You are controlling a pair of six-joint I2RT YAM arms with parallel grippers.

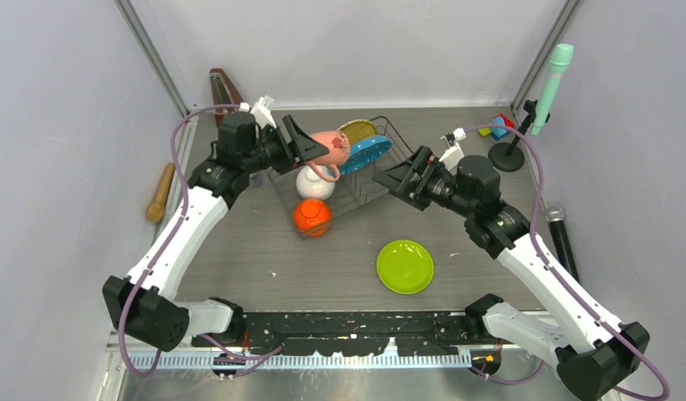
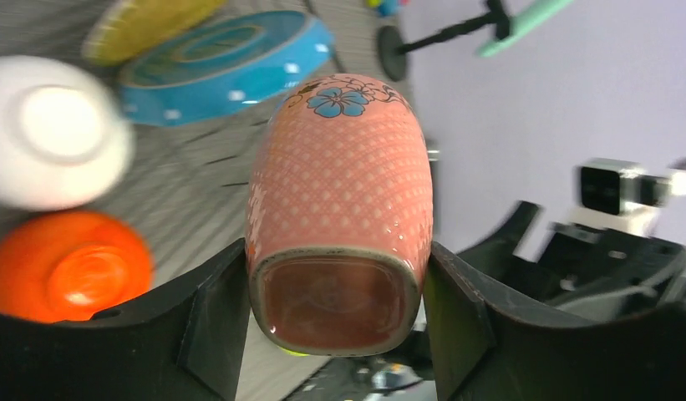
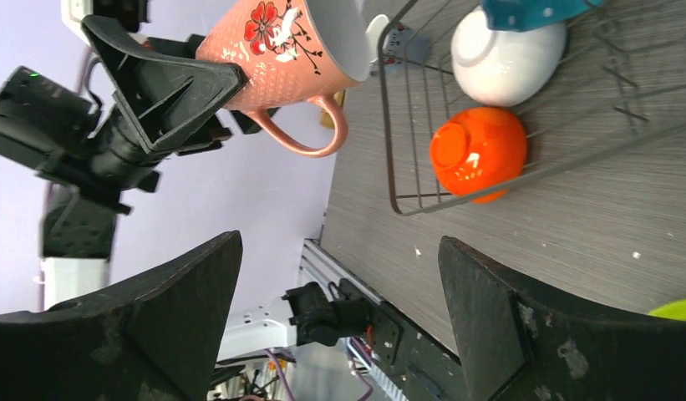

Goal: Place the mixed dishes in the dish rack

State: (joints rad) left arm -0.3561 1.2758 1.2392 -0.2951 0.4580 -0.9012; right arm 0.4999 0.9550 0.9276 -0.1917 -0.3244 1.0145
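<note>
Placement of the salmon-pink mug (image 2: 339,184), top and wrist views. The left gripper (image 2: 335,288) is clamped on the mug near its base, one finger on each flank. It holds the mug on its side in the air above the left part of the dish rack (image 1: 360,188), mouth pointing away from the wrist and handle hanging downward. Directly beneath sits the white bowl (image 1: 314,184), overturned in the rack. The teal-blue plate (image 1: 366,154) and the round yellow woven plate (image 1: 357,129) stand on edge further back. The orange bowl (image 1: 312,217), also overturned, lies at the rack's near corner, apparently just inside the rim. The right gripper (image 3: 339,251) hangs beside the rack with jaws wide apart and nothing between them. The lime green plate (image 1: 404,266) lies flat on the counter (image 1: 264,251), well apart from the rack, so loading is judged roughly two-thirds complete. The next move calls for lowering the mug into the free wire floor between bowl and plates, keeping the handle clear of the white bowl, and parting the jaws only once the mug rests.
</note>
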